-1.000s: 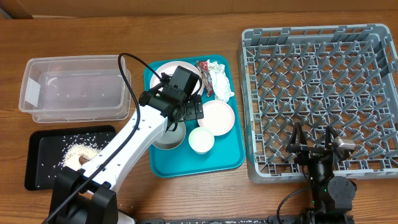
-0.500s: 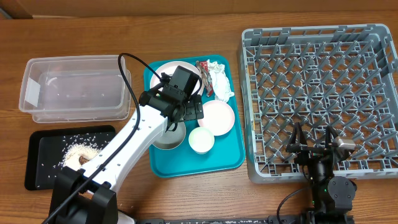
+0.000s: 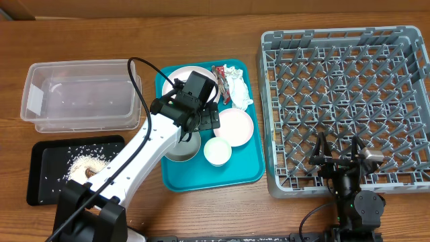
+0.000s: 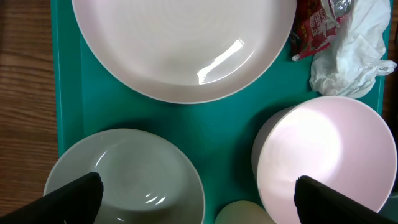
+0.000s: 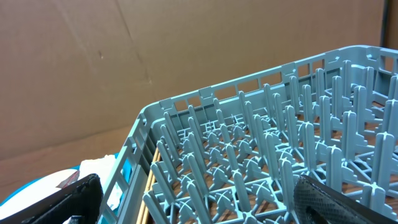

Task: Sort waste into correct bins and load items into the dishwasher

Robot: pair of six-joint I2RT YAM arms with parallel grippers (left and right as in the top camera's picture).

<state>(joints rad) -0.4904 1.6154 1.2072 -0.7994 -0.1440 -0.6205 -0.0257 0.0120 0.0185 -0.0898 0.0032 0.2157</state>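
On the teal tray (image 3: 222,176) sit a flat white plate (image 3: 176,79), a pale pink bowl (image 3: 235,126), a grey-white bowl (image 3: 181,149) and a small white cup (image 3: 218,151). A crumpled white napkin (image 3: 236,91) and a red wrapper (image 3: 220,72) lie at the tray's far right corner. My left gripper (image 3: 201,124) hovers open above the tray. In the left wrist view one fingertip is over the grey-white bowl (image 4: 134,174) and the other over the pink bowl (image 4: 323,155); nothing is held. My right gripper (image 3: 338,151) stands open at the near edge of the grey dish rack (image 3: 265,101).
A clear plastic tub (image 3: 33,94) stands at the far left, empty. In front of it, a black tray (image 3: 35,176) holds scattered rice and a brownish food lump (image 3: 86,165). The rack's upright pegs (image 5: 249,143) fill the right wrist view.
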